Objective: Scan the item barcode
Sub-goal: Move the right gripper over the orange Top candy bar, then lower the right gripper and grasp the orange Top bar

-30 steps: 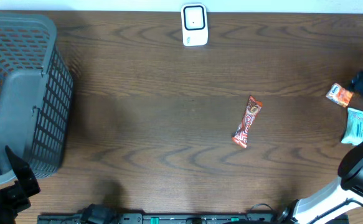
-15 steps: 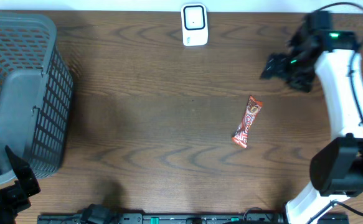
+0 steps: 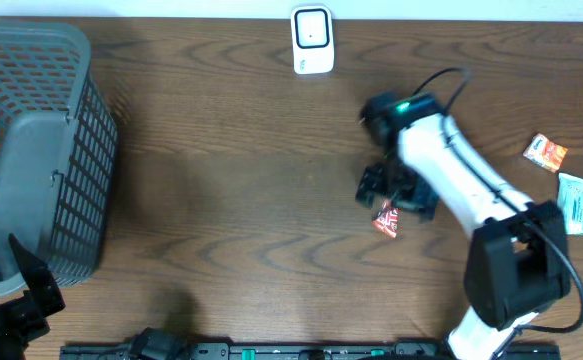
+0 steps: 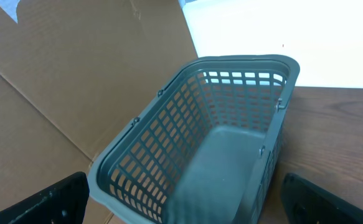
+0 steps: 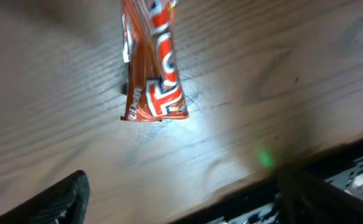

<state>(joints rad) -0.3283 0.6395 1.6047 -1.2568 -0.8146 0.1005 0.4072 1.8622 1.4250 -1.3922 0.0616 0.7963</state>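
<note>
Right gripper [image 3: 396,195], jaws spread wide and empty, is hovering over the red candy bar [image 3: 386,224], which is lying flat on the table [image 3: 221,180] at 4 o'clock from centre. Left gripper [image 4: 187,205], likewise wide, is facing the grey basket [image 4: 249,60] at 9 o'clock.

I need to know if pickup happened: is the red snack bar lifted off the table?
No, the red snack bar lies flat on the wooden table, with the right gripper open over it.
</note>
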